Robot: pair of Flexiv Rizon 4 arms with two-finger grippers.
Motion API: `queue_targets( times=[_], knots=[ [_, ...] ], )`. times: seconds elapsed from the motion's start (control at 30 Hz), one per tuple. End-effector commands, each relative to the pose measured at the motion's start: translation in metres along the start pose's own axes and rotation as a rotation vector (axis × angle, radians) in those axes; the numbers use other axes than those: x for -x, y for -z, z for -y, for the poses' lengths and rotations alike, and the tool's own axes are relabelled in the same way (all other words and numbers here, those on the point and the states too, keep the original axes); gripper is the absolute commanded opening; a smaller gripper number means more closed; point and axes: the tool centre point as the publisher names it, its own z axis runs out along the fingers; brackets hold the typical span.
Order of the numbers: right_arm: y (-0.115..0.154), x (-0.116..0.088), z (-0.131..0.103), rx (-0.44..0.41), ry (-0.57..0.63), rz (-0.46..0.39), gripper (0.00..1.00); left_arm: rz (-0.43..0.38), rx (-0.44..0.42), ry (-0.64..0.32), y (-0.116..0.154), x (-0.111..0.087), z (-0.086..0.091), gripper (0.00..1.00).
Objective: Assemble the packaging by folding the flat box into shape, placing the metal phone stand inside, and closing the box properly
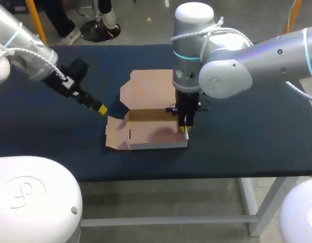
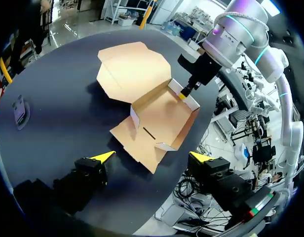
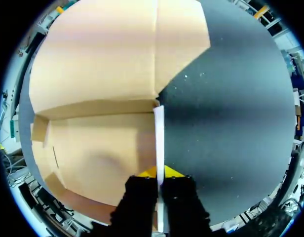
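Head view showed us the cardboard box (image 1: 156,132) half folded at the middle of the dark table (image 1: 247,136), with its tray open upward. Its lid panel (image 1: 148,87) lay flat on the table at the tray's 12 o'clock. A side flap (image 1: 115,134) lay spread flat at the tray's 9 o'clock.

Our right arm came down nearly upright over the tray's 3 o'clock side. The right claw (image 1: 185,129) sat there, toward the 4 o'clock corner. In the right wrist view its two yellow tips stood almost together, with only the thin pale edge of the raised right wall (image 3: 159,138) between them. Each tip pressed one face of that wall, one inside the tray and one outside, so the claw gripped the box by it.

Our left arm reached in low, and the left claw (image 1: 101,109) hung near the side flap, at about the tray's 10 o'clock. In the left wrist view its fingers were spread wide, one to each side of the flap's near corner. We saw nothing between them and no contact with the cardboard.

That same view showed a small grey object (image 2: 19,111) on the table, well apart from the box on the side away from the right claw. It may have been the metal phone stand, but it was too small for us to be sure.
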Motion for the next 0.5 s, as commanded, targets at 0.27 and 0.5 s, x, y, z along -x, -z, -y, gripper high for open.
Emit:
queue_targets(
  times=[0.27, 0.5],
  knots=[
    [0.0, 0.0, 0.0, -0.001, 0.0, 0.001, 0.0, 0.072, -0.211, 0.653, -0.014, 0.014, -0.012, 1.0],
    [0.0, 0.0, 0.0, -0.001, 0.0, 0.001, 0.0, 0.047, -0.247, 0.658, -0.028, 0.015, -0.021, 0.88]
  ],
)
